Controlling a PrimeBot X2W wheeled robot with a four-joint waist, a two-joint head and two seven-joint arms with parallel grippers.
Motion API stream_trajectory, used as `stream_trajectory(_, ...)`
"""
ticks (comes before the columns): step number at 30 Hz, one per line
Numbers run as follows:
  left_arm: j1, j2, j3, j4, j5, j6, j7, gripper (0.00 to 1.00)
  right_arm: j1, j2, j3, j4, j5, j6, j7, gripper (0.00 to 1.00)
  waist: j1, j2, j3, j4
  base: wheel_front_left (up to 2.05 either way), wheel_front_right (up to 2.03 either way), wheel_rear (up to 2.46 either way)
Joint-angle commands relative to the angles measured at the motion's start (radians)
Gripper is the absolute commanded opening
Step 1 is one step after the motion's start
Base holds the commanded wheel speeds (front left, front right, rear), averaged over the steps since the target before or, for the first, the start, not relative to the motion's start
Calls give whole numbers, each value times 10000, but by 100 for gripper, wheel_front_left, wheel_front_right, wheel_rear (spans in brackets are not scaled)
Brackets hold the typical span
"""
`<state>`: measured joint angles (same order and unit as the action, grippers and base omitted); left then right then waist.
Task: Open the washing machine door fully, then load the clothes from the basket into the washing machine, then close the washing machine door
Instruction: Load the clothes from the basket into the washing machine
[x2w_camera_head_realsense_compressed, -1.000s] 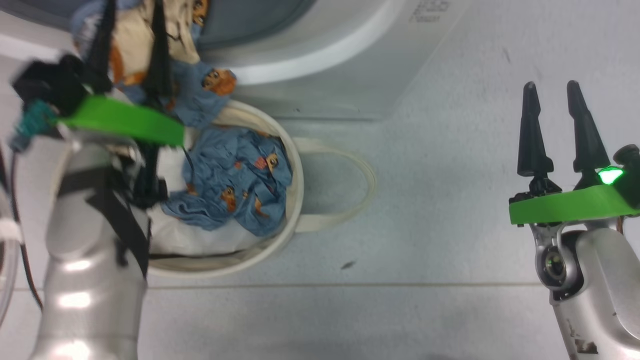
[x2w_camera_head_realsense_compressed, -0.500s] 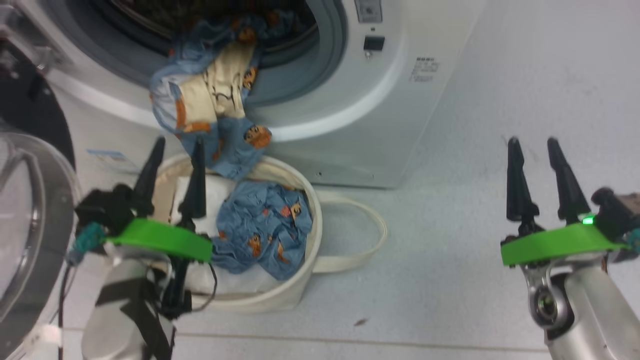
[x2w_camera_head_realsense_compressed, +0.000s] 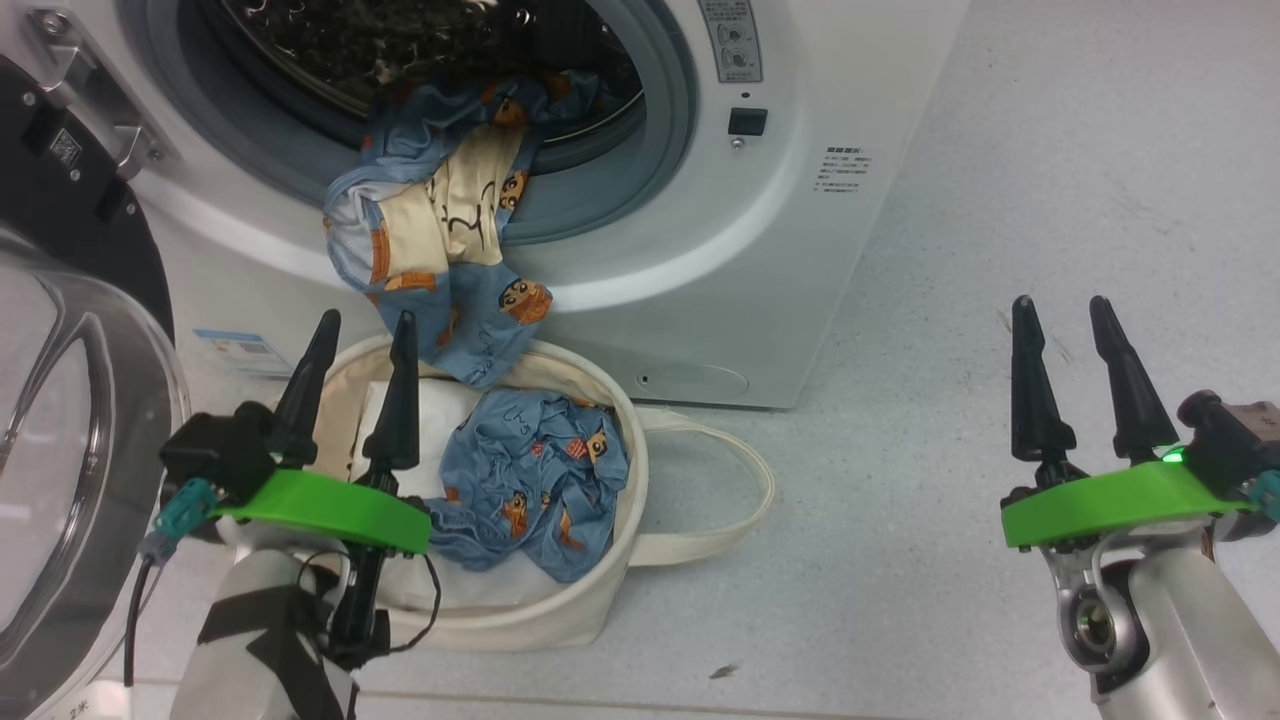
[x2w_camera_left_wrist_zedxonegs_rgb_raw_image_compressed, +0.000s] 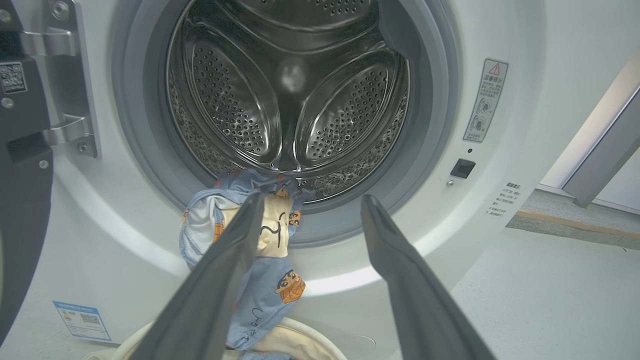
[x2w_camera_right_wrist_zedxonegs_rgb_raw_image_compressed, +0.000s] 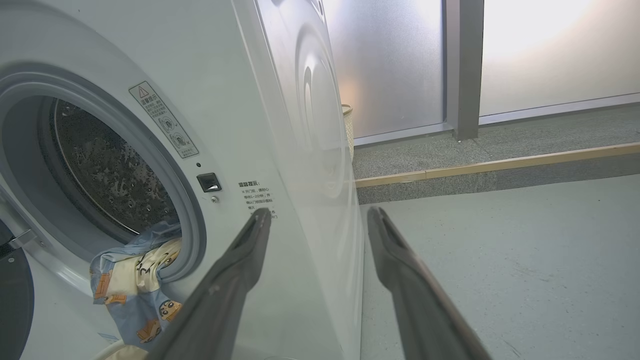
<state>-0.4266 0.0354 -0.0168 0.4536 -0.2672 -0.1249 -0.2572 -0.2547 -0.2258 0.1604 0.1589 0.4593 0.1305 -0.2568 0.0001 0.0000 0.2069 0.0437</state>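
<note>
Blue garment (x2w_camera_head_realsense_compressed: 440, 230) droops over the washing machine (x2w_camera_head_realsense_compressed: 770, 270) seal; my left gripper (x2w_camera_head_realsense_compressed: 367, 320), fingers spread and empty, should pinch its hanging end and push deep.

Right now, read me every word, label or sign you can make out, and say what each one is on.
"温馨提示": warning label beside the opening of the washing machine; rest too small.
"温馨提示:": printed text block lower on the front; lines below blurred.
Blue sticker near the base: QR code, words too small.
QR label on the washing machine door: unreadable.
</note>
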Motion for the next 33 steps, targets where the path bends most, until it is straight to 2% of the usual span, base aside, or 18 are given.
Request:
stream_trajectory(1,58,151,342,-389,-78,-57,-45,100,23,-95,176,-347,68,2,-49,100,-1,0,7,-13,0,0,0)
stream_trajectory(15,59,150,673,178,-291,-57,-45,100,-51,-177,170,-490,44,2,-49,100,-1,0,182,-83,0,0,0)
stream_trajectory(17,14,149,405,734,-875,-57,-45,100,-108,-212,178,-536,35,2,-49,100,-1,0,348,-132,0,0,0)
stream_trajectory(19,-46,149,261,1058,-977,-57,-45,100,-130,-236,166,-564,21,2,-49,100,-1,0,452,-153,0,0,0)
stream_trajectory(24,-832,262,-223,2981,-1355,-57,-45,100,-275,-358,147,-757,-69,2,-49,100,-1,0,1067,-283,0,0,0)
stream_trajectory(28,-1778,390,-282,4379,-1772,-57,-45,100,-453,-531,129,-964,-204,2,-49,100,-1,0,1716,-475,0,0,0)
stream_trajectory(33,-2840,815,-101,5572,-1711,-57,-45,100,-629,-668,-16,-1360,-400,2,-49,100,-1,0,2639,-804,0,0,0)
